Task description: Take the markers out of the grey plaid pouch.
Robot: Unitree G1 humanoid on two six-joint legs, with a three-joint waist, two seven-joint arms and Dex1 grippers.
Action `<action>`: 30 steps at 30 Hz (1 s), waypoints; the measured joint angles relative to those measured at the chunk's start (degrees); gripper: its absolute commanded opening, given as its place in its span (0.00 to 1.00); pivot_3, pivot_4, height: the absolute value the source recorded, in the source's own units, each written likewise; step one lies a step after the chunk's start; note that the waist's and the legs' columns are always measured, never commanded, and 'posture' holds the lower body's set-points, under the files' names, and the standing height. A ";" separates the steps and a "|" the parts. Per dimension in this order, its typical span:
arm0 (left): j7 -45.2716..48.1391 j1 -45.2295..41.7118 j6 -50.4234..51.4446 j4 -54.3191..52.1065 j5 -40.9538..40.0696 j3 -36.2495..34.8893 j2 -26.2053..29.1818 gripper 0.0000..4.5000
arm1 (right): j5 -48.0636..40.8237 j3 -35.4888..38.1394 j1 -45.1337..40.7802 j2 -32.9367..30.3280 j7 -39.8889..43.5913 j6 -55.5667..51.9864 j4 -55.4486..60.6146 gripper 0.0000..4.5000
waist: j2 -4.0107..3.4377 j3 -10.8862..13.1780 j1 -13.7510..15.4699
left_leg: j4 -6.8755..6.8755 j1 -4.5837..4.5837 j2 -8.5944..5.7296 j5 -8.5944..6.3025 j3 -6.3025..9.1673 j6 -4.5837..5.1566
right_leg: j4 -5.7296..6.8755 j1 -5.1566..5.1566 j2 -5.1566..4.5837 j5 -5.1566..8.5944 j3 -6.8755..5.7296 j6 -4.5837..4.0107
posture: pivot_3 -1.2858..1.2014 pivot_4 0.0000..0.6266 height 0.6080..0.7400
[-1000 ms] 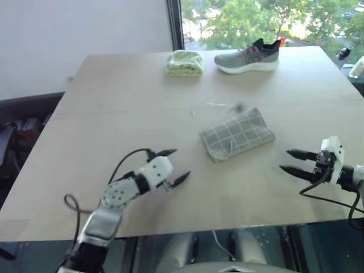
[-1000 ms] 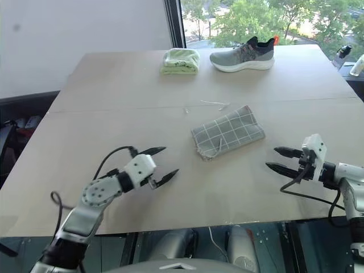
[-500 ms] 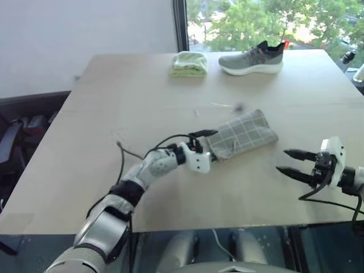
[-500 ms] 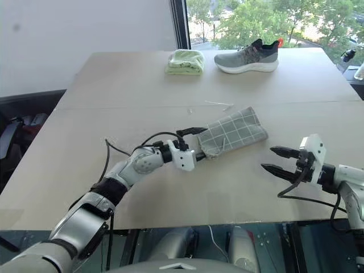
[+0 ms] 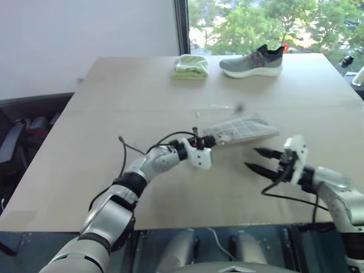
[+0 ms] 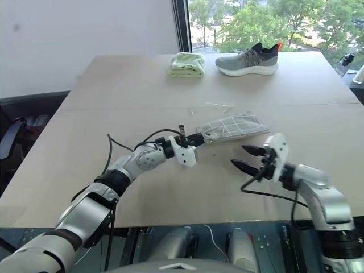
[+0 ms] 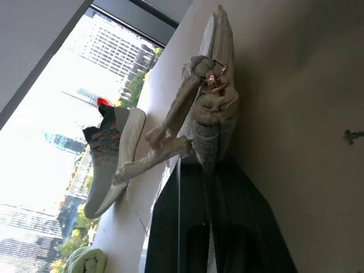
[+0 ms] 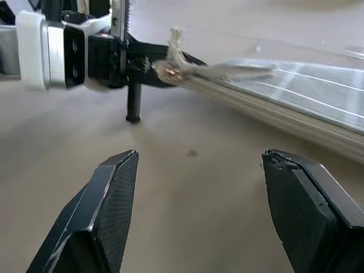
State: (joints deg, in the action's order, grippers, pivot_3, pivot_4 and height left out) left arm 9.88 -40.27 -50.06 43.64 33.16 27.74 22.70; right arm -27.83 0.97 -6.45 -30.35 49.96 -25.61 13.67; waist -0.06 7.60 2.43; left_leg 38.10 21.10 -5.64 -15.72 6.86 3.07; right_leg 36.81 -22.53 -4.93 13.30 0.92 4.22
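The left tool [image 5: 211, 140] is at the near corner of the pouch [image 5: 242, 127] and holds it there. That corner is lifted a little; the rest of the pouch lies on the desk [image 5: 114, 114] just behind and to the right of this tool. The right tool [image 5: 257, 160] is near the left one, on its right, in front of the pouch and apart from it. Far behind both tools, a folded cloth [image 5: 190, 65] lies on the desk with a shoe [image 5: 252, 61] to its right.

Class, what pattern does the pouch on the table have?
Grey pouch with thin white grid lines; right eye view.
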 measured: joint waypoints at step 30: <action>-1.30 2.30 3.57 -6.24 3.25 -0.23 -0.34 0.00 | 4.70 -7.83 -11.92 7.38 -6.31 -5.58 -3.48 0.04 | -0.01 0.00 -0.04 | -0.03 0.04 -0.10 0.00 0.11 0.00 | -0.04 -0.02 -0.03 0.03 -0.06 0.04 | 0.52 0.24 1.00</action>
State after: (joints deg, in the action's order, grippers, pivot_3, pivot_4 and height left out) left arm 8.59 -37.97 -46.49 37.40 36.41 27.52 22.36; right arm -23.13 -6.86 -18.38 -22.97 43.64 -31.19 10.20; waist -0.07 7.60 2.39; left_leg 38.08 21.14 -5.73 -15.72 6.97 3.07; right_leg 36.77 -22.55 -4.96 13.33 0.86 4.27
